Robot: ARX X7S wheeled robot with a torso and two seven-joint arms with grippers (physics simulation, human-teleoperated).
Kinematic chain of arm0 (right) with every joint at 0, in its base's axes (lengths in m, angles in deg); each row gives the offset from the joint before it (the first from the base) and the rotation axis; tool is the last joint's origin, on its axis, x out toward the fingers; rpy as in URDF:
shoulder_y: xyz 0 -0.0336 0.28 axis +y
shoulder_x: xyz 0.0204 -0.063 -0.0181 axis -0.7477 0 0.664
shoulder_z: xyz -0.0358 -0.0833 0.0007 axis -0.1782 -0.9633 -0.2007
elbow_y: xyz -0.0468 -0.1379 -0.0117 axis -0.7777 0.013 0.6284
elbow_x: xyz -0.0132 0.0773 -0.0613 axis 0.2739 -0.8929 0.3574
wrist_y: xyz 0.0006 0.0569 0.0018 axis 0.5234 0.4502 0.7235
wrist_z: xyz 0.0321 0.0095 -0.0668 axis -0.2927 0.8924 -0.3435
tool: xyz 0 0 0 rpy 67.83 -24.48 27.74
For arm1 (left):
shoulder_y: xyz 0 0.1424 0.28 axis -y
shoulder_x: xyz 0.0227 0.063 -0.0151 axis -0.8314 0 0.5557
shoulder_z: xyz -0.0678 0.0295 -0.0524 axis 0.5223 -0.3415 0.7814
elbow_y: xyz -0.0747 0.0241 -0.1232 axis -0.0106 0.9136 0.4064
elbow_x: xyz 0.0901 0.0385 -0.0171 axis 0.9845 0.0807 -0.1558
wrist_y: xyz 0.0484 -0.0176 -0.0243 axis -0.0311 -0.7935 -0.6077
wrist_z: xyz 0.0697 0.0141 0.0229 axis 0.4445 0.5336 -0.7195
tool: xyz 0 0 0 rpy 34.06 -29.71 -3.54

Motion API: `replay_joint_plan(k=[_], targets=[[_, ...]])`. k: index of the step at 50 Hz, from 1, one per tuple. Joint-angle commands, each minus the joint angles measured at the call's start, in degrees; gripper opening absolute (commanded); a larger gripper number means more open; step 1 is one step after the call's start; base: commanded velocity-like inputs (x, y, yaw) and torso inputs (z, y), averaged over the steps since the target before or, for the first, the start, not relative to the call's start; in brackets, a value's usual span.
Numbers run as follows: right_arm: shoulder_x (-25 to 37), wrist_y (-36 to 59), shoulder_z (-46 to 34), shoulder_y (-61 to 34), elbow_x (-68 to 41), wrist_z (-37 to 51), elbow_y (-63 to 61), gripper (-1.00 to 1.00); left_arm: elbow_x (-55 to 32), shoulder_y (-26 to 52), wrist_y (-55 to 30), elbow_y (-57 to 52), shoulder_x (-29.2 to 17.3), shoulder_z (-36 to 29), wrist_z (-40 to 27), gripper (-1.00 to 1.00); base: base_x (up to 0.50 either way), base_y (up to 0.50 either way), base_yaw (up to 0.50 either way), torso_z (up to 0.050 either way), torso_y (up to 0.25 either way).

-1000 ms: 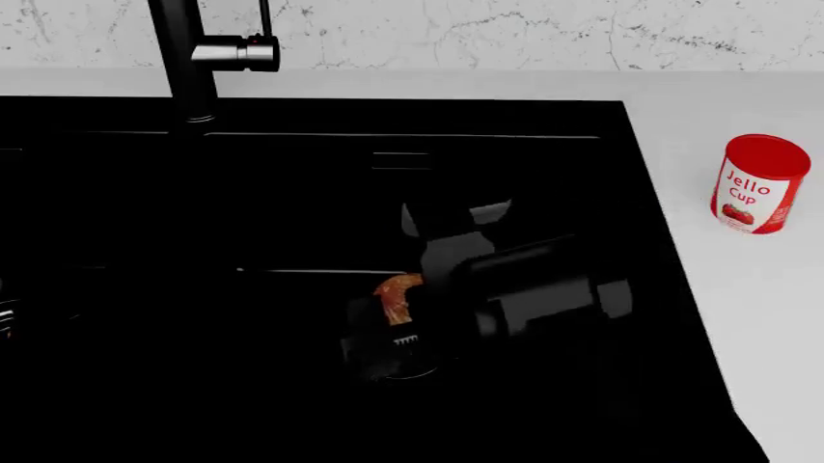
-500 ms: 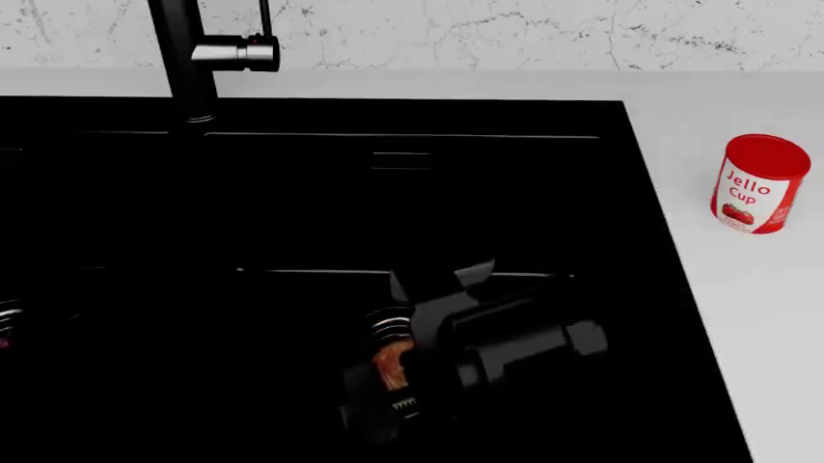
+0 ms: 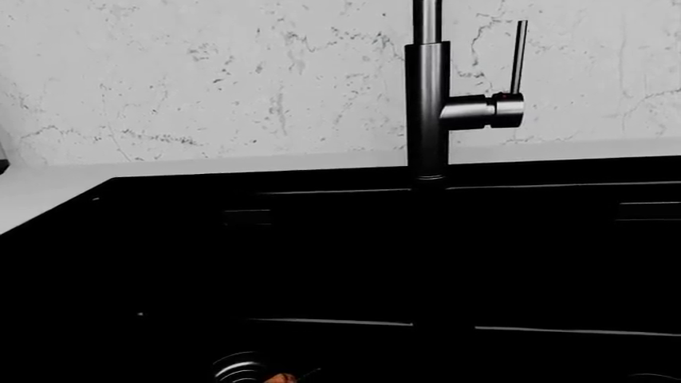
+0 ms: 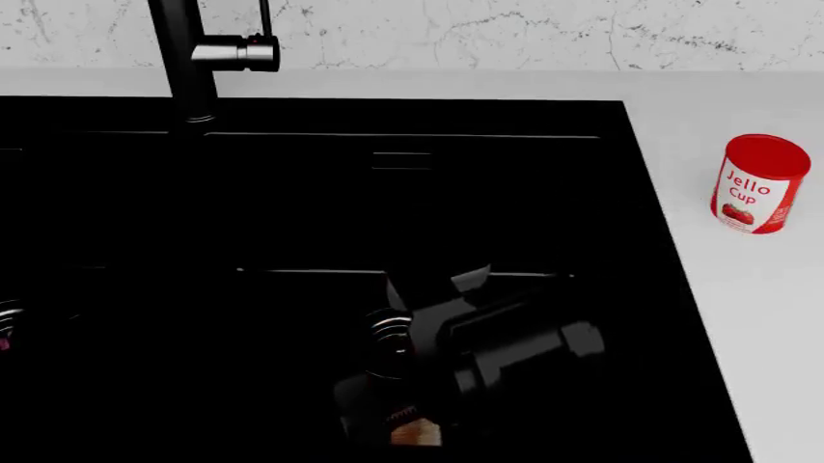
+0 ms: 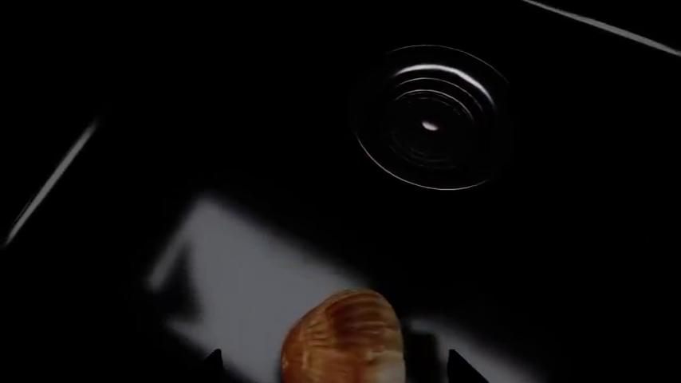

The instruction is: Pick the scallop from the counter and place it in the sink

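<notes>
The scallop (image 4: 415, 434), orange-brown and ribbed, is down in the black sink (image 4: 322, 193), just in front of the ringed drain (image 4: 386, 333). My right gripper (image 4: 386, 410) hangs low in the basin over it. In the right wrist view the scallop (image 5: 343, 339) lies between my two fingertips (image 5: 216, 357), which stand wide apart with a gap on each side of the shell. The drain (image 5: 431, 120) shows beyond it. In the left wrist view a sliver of another orange-red thing shows by the other, left drain (image 3: 239, 369). My left gripper's jaws are out of view.
The black tap (image 4: 180, 58) stands at the sink's back left and shows in the left wrist view (image 3: 428, 104). A red jello cup (image 4: 759, 183) stands on the white counter (image 4: 759, 318) right of the sink. A marbled wall runs behind.
My right gripper came down and nearer, past the drain, with the scallop. In the last half second the gripper stayed still while the scallop dropped away from it toward the sink's near side.
</notes>
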Motion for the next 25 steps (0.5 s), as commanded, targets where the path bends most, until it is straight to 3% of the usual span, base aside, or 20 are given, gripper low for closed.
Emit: replay_joint_plan(k=[1,25], targets=[[-0.67,0.21,0.6,-0.61,0.89,-1.52,-0.05,1.0,1.06,-0.12,0.47,0.3,0.59,0.29,0.71,1.0,0.0,0.0,0.0,0.0,0.0],[-0.57,-2.62,2.47,-4.7,-0.92,-3.15,2.51,1.0,0.75,0.35,0.32,0.05,0.32,-0.18,0.41,1.0,0.0,0.0,0.0,0.0,0.0]])
